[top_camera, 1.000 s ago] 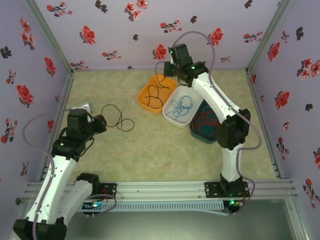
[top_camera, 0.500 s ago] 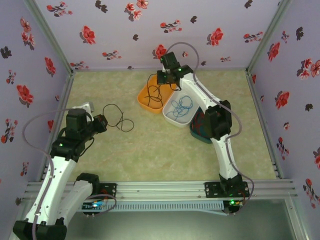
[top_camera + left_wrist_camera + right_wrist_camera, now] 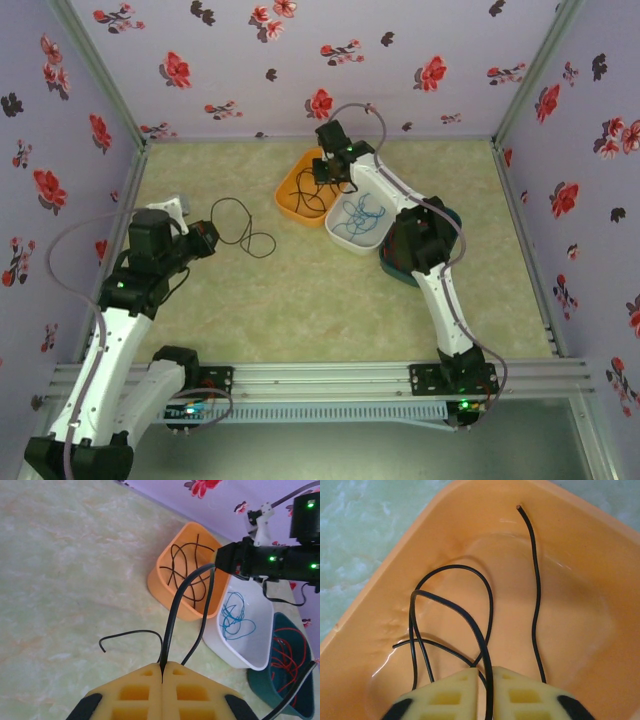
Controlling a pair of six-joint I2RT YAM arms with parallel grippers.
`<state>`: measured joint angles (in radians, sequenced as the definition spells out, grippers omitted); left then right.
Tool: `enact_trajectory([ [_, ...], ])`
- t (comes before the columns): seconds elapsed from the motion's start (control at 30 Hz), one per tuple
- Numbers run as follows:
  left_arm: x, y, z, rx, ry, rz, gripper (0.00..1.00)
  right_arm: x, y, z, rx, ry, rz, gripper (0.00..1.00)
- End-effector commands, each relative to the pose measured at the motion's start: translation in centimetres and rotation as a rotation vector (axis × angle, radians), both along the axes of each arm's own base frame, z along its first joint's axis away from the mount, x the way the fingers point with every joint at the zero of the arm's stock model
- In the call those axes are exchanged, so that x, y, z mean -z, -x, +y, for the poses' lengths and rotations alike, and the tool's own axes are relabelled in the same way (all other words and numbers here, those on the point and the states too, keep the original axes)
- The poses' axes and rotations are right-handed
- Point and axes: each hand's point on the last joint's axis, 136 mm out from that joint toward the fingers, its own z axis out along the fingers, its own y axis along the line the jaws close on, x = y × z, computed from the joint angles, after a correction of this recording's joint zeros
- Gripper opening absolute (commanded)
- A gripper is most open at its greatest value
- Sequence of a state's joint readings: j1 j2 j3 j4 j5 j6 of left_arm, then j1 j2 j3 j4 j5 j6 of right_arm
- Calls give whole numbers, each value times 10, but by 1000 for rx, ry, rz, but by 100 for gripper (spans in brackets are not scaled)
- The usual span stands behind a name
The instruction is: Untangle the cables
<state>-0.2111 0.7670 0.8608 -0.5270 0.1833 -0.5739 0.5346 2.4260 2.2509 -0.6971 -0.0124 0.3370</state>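
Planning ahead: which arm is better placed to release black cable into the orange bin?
Right. Right gripper hangs over orange bin, jaws opening around black cable; left gripper holds a second cable over the table.

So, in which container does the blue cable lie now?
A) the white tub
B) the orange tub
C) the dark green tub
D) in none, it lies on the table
A: in the left wrist view the blue cable lies coiled on the bottom of the white tub.

Overhead view; wrist views toward shared orange bin (image 3: 286,203)
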Motion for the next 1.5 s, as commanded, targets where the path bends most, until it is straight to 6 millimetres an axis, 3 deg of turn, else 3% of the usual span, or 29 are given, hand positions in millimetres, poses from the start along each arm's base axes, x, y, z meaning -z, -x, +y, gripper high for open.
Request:
enact_trajectory([
  [0.0, -26, -6, -6, 20, 47, -61, 0, -11, -3, -1, -25, 4, -20, 24],
  [0.17, -31, -11, -9, 25, 55, -68, 0, -35, -2, -6, -38, 22, -67, 45],
  [0.33, -33, -14, -10, 26, 61, -74, 0, -69, 7, -11, -62, 1, -130, 53],
  [0.43, -32, -15, -10, 24, 65, -71, 0, -90, 23, -3, -129, -84, -177, 54],
  [0.7, -38, -24, -12, 20, 88, -84, 0, -125, 105, 24, -323, -365, -269, 55],
  [0.83, -44, -28, -14, 15, 104, -96, 0, -124, 154, 46, -446, -400, -320, 57],
  [1.03, -52, -31, -14, 7, 124, -112, 0, -95, 213, 79, -596, -264, -446, 61],
  [1.17, -55, -30, -14, 5, 135, -121, 0, -79, 222, 96, -621, -235, -479, 63],
  [1.47, -57, -32, -14, -3, 152, -122, 0, -68, 226, 136, -697, -254, -518, 68],
])
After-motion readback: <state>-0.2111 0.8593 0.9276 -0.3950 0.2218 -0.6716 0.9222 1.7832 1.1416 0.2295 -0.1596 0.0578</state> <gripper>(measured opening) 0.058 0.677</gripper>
